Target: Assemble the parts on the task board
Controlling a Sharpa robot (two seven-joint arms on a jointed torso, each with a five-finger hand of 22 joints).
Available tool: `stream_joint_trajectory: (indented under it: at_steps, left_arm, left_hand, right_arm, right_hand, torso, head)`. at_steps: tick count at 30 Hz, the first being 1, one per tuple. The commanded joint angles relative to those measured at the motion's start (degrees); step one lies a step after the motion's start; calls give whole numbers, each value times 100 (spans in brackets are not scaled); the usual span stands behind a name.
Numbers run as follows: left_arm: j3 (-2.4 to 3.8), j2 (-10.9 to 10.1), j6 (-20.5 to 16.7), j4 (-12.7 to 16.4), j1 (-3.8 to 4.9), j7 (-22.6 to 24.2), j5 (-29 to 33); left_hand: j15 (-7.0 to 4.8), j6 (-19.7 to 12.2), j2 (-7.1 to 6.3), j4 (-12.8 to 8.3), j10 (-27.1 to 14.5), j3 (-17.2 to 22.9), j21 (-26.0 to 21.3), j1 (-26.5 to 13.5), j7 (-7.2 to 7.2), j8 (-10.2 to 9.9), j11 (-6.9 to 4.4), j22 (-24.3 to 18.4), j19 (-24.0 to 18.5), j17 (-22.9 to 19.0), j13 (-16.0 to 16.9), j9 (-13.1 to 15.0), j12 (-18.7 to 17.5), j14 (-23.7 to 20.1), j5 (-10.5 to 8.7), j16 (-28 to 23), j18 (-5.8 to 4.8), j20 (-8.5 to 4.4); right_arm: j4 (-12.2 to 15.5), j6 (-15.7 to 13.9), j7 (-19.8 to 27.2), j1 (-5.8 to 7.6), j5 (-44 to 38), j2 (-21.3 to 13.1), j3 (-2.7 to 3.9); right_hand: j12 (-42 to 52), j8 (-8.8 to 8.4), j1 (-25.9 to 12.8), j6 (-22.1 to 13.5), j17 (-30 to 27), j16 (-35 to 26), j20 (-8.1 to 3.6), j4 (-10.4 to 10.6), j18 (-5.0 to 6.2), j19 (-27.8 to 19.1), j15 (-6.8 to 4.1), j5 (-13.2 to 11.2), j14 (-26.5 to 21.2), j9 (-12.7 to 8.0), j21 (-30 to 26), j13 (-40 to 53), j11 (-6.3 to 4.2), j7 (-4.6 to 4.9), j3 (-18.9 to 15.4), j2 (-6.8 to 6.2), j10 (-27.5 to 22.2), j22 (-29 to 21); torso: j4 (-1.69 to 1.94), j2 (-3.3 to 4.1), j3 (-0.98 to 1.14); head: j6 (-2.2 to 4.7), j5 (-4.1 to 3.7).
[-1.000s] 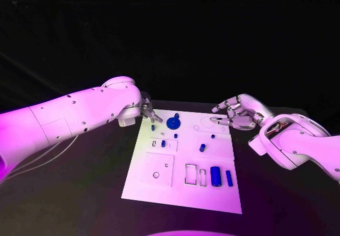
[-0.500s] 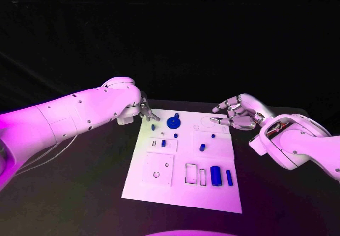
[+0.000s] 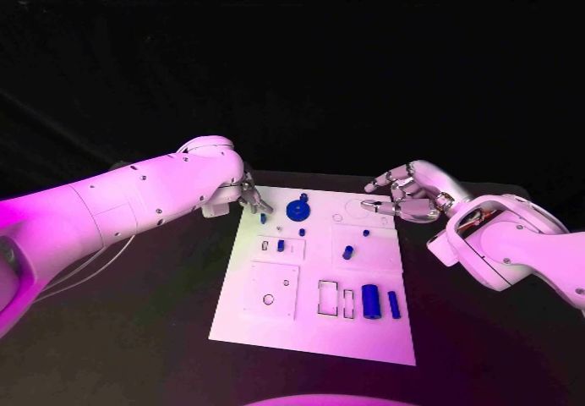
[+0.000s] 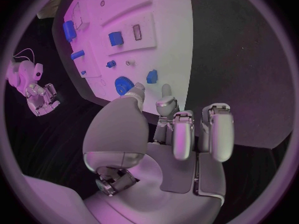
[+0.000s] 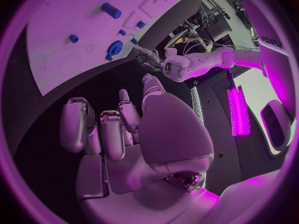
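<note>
Task board flat on the counter, a hand poised at each far corner.

The white task board [image 3: 319,279] lies in the middle of the black counter [image 3: 134,338], long axis running away from the robot; a blue gear [image 3: 297,210] stands near its far edge and two blue cylinders [image 3: 370,301] lie lengthwise near its right edge. The left hand [image 3: 253,196] hangs at the far left corner, fingers [image 4: 167,98] loosely apart, holding nothing. The right hand [image 3: 407,194] hovers off the far right corner, fingers curled but apart, empty.
</note>
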Motion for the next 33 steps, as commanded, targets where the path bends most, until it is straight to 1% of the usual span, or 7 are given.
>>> stream_joint_trajectory:
  at_steps: [1,11,16,23,29,32,33]
  left_arm:
    - [-2,29,159,-11,-13,-187,90]
    - [-12,37,119,12,-47,-159,165]
    - [-13,37,110,34,-51,-156,182]
    - [-13,38,105,34,-52,-158,201]
    - [-13,42,49,31,-53,-147,268]
    - [-13,43,7,31,-53,-135,333]
    - [-13,43,-13,31,-53,-129,388]
  left_hand:
    - [30,40,63,-12,36,-26,-26,-5,4,-29,23,765,-3,1443,3,-8,22,571,20,33,22,27]
    - [26,81,197,-23,37,19,-23,142,-2,-57,16,774,3,1451,-9,-51,29,573,20,39,21,27]
    - [23,106,226,-23,43,41,-24,186,-8,-55,12,774,3,1454,-2,-58,40,574,21,41,21,27]
    - [7,156,339,-49,53,147,-24,375,-28,-54,-7,778,5,1458,-2,-78,53,576,21,45,20,24]
    - [-11,162,437,-94,47,303,-23,656,-46,-69,-26,785,8,1458,-21,-101,44,576,22,44,19,18]
    - [-29,150,535,-168,35,481,-24,903,-61,-83,-43,786,7,1460,-40,-115,28,576,25,46,19,13]
    - [-47,130,613,-270,21,662,-25,1127,-74,-95,-59,787,7,1463,-58,-123,8,577,27,48,19,9]
  right_arm:
    - [5,49,33,-4,-57,7,0]
    - [4,51,36,-5,-57,13,1]
    - [5,52,35,-5,-57,14,1]
    - [5,54,34,-5,-57,16,1]
    - [3,57,33,-5,-57,17,1]
    - [1,60,32,-5,-57,17,1]
    - [2,62,31,-5,-57,16,1]
  right_hand:
    - [-13,20,-57,11,598,-31,-38,-8,95,7,-43,-9,378,-6,-19,-5,-47,-19,-38,20,-4,450]
    - [-13,20,-57,11,598,-31,-38,-8,95,7,-43,-9,378,-6,-19,-5,-47,-19,-38,20,-4,450]
    - [-13,20,-57,11,598,-31,-38,-8,95,7,-43,-9,378,-6,-19,-5,-47,-19,-38,20,-4,450]
    - [-13,20,-57,11,598,-31,-38,-8,95,7,-43,-9,378,-6,-19,-5,-47,-19,-38,20,-4,450]
    - [-7,26,-58,8,594,-35,-39,-13,96,6,-44,5,377,-7,-27,1,-48,-20,-41,33,1,447]
    - [-7,26,-58,8,594,-35,-39,-13,96,6,-44,5,377,-7,-27,1,-48,-20,-41,33,1,447]
    - [-7,26,-58,8,594,-35,-39,-13,96,6,-44,5,377,-7,-27,1,-48,-20,-41,33,1,447]
  torso:
    - [2,-3,-2]
    - [3,1,-1]
    - [0,-1,3]
    - [2,-5,3]
    - [1,-3,4]
    - [1,-3,2]
    - [1,-2,1]
  head:
    - [-6,0]
    - [-14,-9]
    - [-16,2]
    - [-24,4]
    - [-27,-2]
    - [-24,-2]
    - [-24,-1]
